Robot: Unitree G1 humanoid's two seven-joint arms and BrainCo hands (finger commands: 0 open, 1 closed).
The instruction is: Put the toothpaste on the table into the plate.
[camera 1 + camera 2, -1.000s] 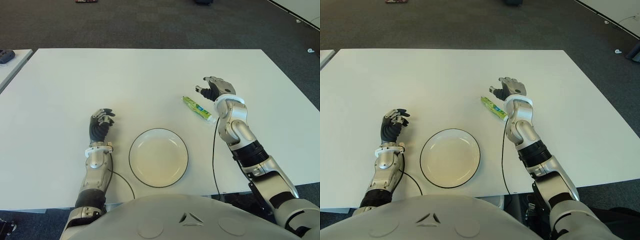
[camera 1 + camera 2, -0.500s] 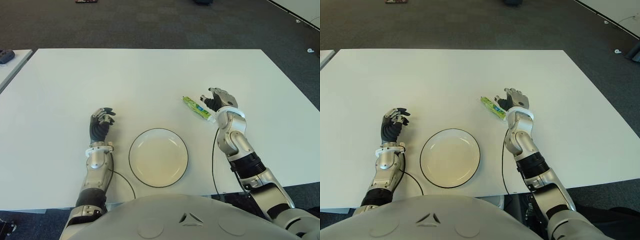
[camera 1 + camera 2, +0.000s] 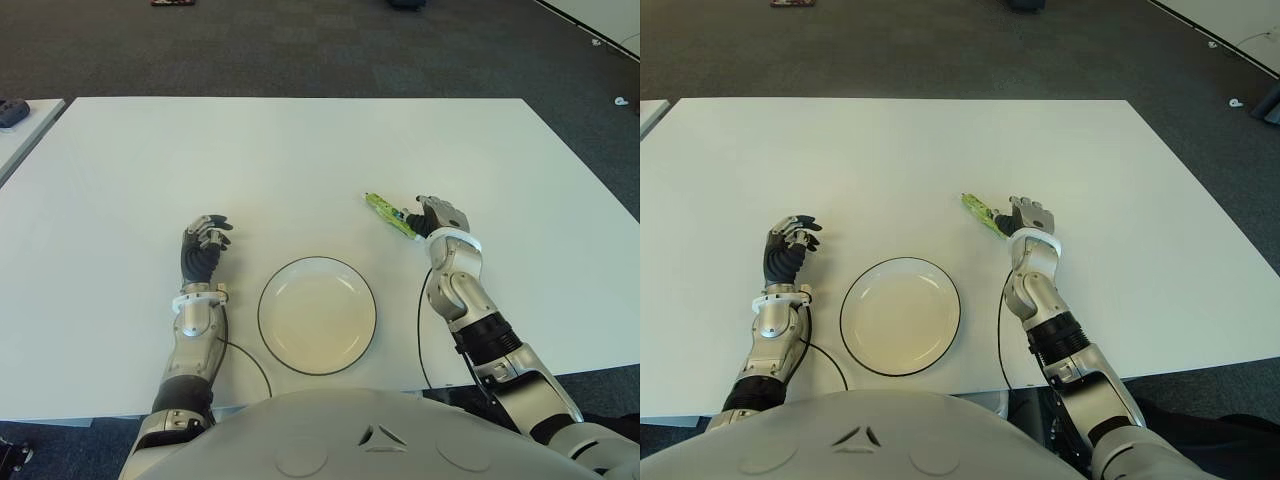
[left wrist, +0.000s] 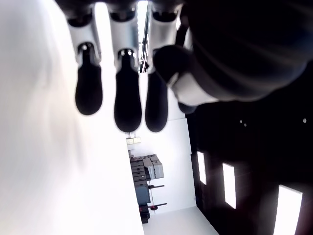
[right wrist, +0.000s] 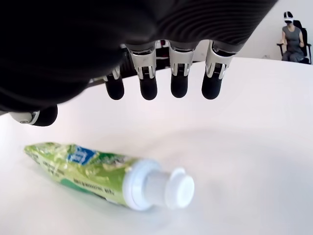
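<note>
The green toothpaste tube (image 3: 388, 212) lies flat on the white table (image 3: 300, 160), to the right of and beyond the plate, with its white cap (image 5: 177, 188) towards me. My right hand (image 3: 441, 213) hovers at the cap end. In the right wrist view its fingers (image 5: 178, 84) hang open above the tube (image 5: 90, 171) without touching it. The white plate (image 3: 318, 259) with a dark rim sits near the front edge and holds nothing. My left hand (image 3: 203, 244) shows left of the plate, fingers relaxed and holding nothing.
A thin black cable (image 3: 421, 330) runs along my right forearm to the table's front edge. Dark carpet surrounds the table. A second table's corner with a dark object (image 3: 12, 110) shows at far left. A person (image 5: 293, 29) sits far off.
My right hand has drawn back towards me, from beyond the tube to over its cap end. The tube, plate and left hand stay where they were.
</note>
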